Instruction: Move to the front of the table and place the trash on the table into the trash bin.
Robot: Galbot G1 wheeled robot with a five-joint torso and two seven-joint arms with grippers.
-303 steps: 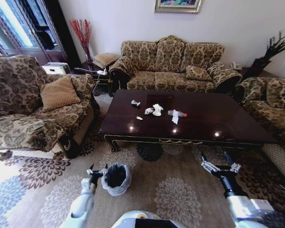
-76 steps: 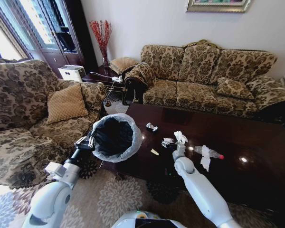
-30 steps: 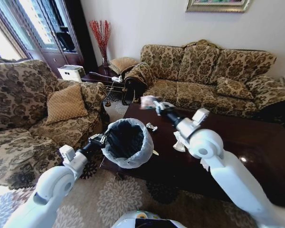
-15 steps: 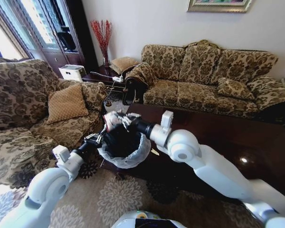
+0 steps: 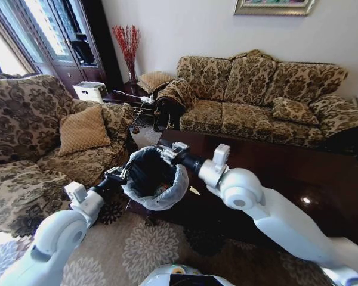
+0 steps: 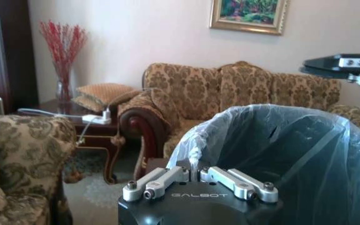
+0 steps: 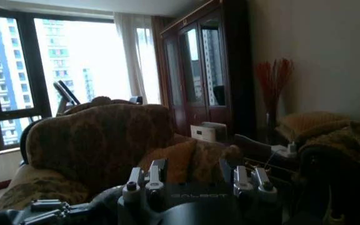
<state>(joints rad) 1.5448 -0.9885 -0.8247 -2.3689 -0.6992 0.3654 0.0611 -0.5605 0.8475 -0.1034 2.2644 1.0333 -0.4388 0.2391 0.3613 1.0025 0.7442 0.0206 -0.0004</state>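
Observation:
My left gripper is shut on the rim of the trash bin, holding it up at the table's left front corner. In the left wrist view its fingers pinch the translucent bag folded over the bin's rim. My right gripper hovers over the far side of the bin's mouth, open and holding nothing; the right wrist view shows its fingers spread apart. The dark glossy table has one small yellowish wrapper near the bin. The right arm hides other trash.
A patterned armchair with a tan cushion stands to the left. A long sofa sits behind the table. A side table with a red-twig vase fills the back corner. Flowered carpet lies in front.
Half a second ago my right gripper held a red-and-white piece of trash over the bin. It now stands open without the trash and has shifted slightly right. The left gripper still holds the bin.

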